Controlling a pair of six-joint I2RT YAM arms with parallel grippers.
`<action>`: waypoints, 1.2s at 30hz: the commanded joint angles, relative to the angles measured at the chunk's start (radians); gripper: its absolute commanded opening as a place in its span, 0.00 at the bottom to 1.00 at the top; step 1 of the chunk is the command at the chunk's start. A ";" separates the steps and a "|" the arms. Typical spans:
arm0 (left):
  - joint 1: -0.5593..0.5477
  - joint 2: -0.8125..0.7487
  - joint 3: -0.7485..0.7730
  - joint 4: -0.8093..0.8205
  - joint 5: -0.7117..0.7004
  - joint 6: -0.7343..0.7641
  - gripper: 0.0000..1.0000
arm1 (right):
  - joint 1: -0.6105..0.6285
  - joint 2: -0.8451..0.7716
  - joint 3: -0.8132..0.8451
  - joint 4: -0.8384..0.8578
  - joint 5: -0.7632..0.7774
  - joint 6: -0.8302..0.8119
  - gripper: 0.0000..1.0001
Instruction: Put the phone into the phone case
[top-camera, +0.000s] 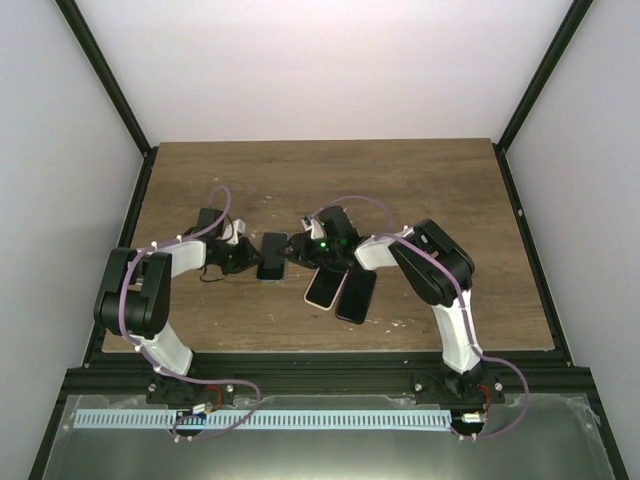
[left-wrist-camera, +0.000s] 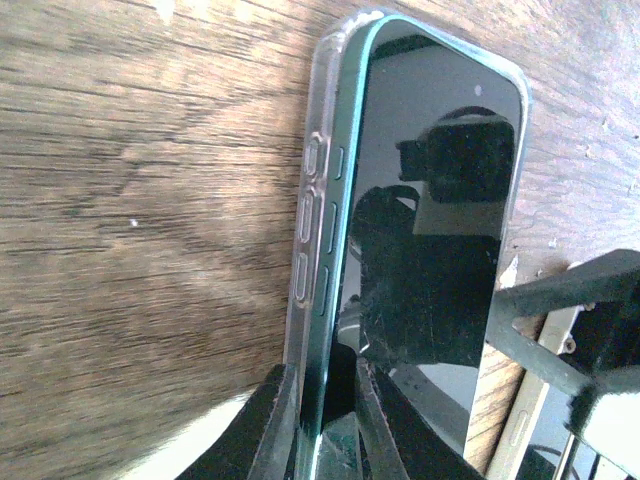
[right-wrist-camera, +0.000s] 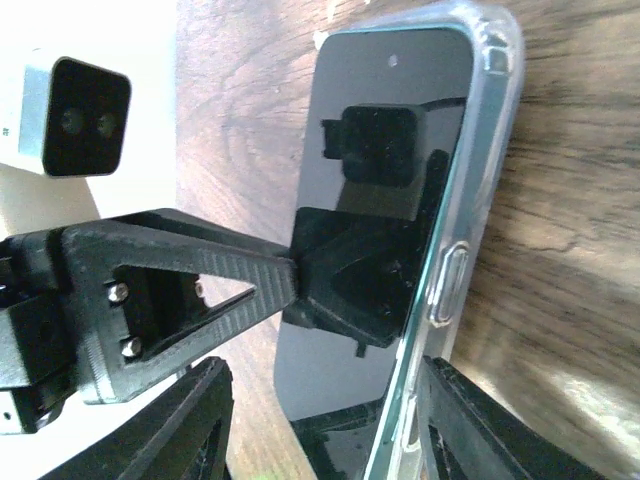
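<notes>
The phone (top-camera: 272, 256), dark-screened with a green frame, lies in the clear phone case (left-wrist-camera: 305, 230) on the wooden table. In the left wrist view the phone (left-wrist-camera: 430, 250) has its green side standing proud of the case's wall. My left gripper (left-wrist-camera: 325, 373) is shut on that edge, one finger on the screen and one outside the case's side wall; its finger (right-wrist-camera: 200, 280) shows pressing the screen (right-wrist-camera: 390, 90). My right gripper (right-wrist-camera: 325, 375) is open, its jaws wide on either side of the phone's end, the right one against the case's rim (right-wrist-camera: 490, 130).
Two more phones lie just right of the held one, a pale one (top-camera: 322, 288) and a dark one (top-camera: 356, 295), under my right arm. Both grippers (top-camera: 250, 258) (top-camera: 298, 250) meet near the table's middle. Black frame posts and white walls ring the table.
</notes>
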 joint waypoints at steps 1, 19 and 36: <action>0.000 -0.011 -0.035 0.005 0.011 -0.023 0.20 | 0.017 0.002 -0.005 0.182 -0.110 0.063 0.52; 0.001 -0.086 -0.114 0.126 0.150 -0.134 0.27 | 0.017 -0.062 0.054 -0.300 0.228 -0.127 0.55; 0.009 0.012 -0.048 0.046 0.013 -0.034 0.17 | 0.068 0.056 0.228 -0.379 0.242 -0.147 0.66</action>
